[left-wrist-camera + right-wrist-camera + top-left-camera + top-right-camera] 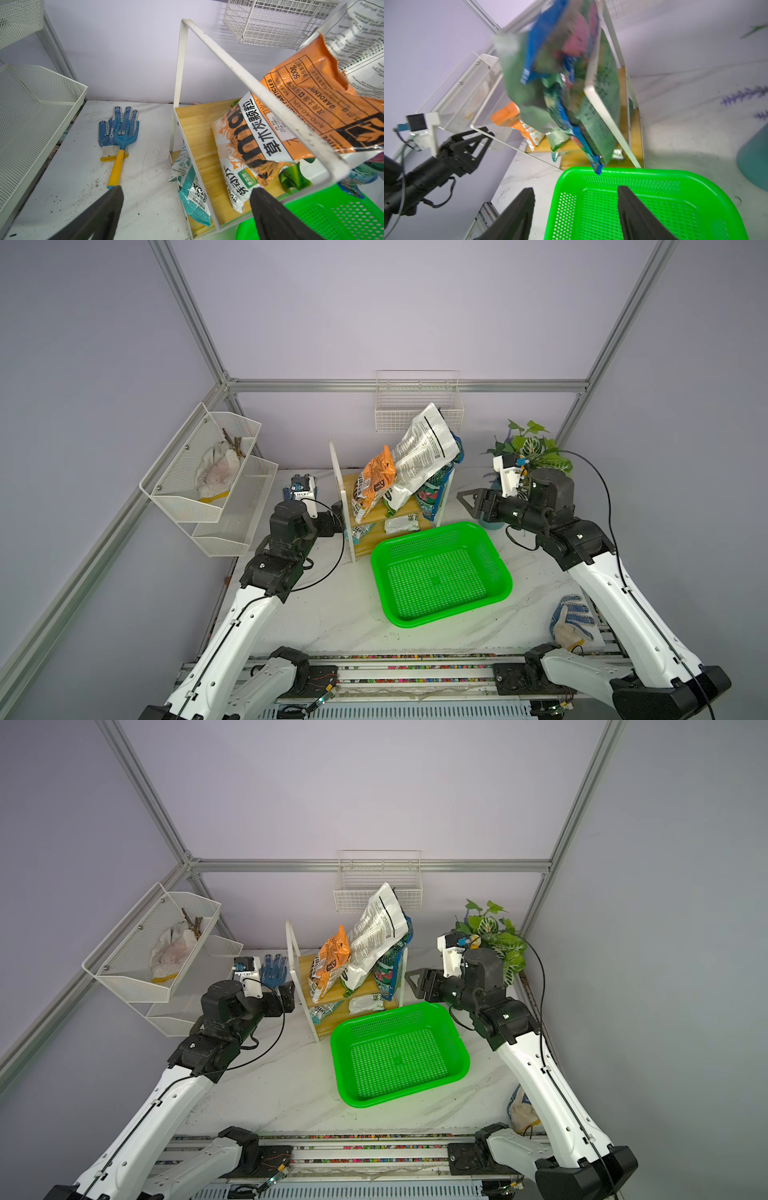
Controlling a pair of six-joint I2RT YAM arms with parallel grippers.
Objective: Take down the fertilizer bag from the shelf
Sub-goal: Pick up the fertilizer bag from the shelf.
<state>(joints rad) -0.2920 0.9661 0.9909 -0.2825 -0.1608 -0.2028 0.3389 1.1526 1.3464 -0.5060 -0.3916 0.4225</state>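
- Presently, the orange bag (pixel 374 483) is seen leaning on the upper board of the shelf (pixel 365 546), beside a white bag (pixel 419 456) and a green bag (pixel 430 493).
- The left gripper (pixel 187 190) is held spread wide and empty just beside the shelf's left frame, with the orange bag close ahead and not touched.
- The right gripper (pixel 575 189) is spread and empty near the basket (pixel 695 187), by the shelf's right side and apart from the bags.
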